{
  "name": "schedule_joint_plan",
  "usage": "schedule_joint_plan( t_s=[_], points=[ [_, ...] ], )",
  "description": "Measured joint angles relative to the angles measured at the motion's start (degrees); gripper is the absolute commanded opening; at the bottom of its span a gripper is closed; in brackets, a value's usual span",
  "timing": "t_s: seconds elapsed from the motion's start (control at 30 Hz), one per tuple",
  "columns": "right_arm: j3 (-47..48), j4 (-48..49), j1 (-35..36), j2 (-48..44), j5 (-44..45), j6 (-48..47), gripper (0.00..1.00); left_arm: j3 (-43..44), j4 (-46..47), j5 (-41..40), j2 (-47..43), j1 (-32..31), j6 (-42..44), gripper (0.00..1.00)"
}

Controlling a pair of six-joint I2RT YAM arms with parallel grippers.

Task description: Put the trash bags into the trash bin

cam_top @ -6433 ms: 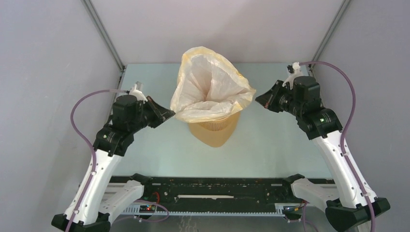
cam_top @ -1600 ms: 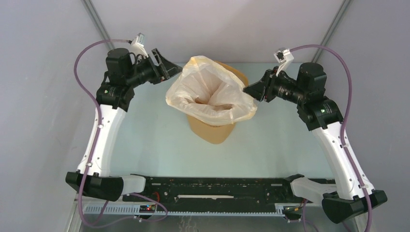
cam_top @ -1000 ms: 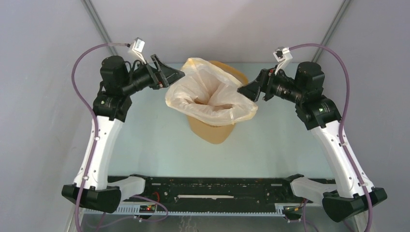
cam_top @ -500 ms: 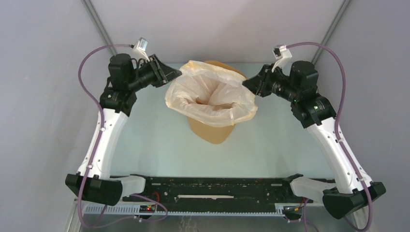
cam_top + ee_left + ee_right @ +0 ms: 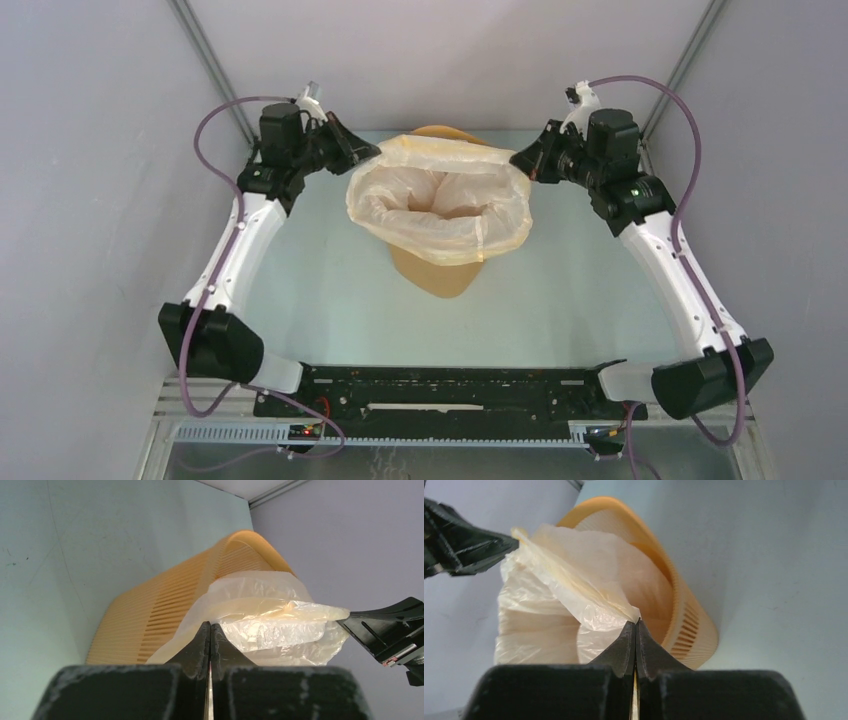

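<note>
The orange-yellow trash bin (image 5: 437, 275) stands mid-table with its slotted band high on the wall. A cream-white translucent trash bag (image 5: 437, 205) hangs in its mouth, the rim spread wide above the bin top. My left gripper (image 5: 372, 152) is shut on the bag's far-left rim. At the far-right rim my right gripper (image 5: 517, 160) is shut on the film too. The left wrist view shows closed fingertips (image 5: 210, 626) against the bag (image 5: 270, 615) beside the bin (image 5: 160, 610). In the right wrist view the bag (image 5: 574, 580) runs into the pinched gripper (image 5: 637, 622), bin (image 5: 689, 622) behind.
Grey enclosure walls close in on the left, right and back of the pale green table (image 5: 600, 300). A black rail (image 5: 440, 385) with the arm bases runs along the near edge. Each wrist view shows the opposite gripper across the bag.
Both grippers went from open to shut on the bag's rim. Both arms shifted toward the back of the table, and the bag mouth now stretches wider and flatter between them.
</note>
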Motion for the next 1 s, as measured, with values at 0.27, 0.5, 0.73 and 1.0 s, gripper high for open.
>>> schedule_joint_plan(
  t_s=[0.27,0.5,0.73,1.0],
  points=[
    [2.91,-0.94,-2.78,9.07,1.2,2.97,0.0,2.45,1.27,-0.17,8.26,-0.11,-2.54,0.0],
    [5.27,0.02,-4.04,12.37,-0.31,5.66,0.0,4.83,3.8,0.22,12.35,-0.11,-5.77,0.0],
    [6.93,2.16,-6.01,15.65,-2.91,8.5,0.0,5.88,4.2,0.26,15.34,-0.04,-9.94,0.0],
    [5.86,3.89,-8.2,16.24,-6.99,10.71,0.02,5.77,3.3,1.81,17.22,0.04,-14.56,0.0]
  ],
)
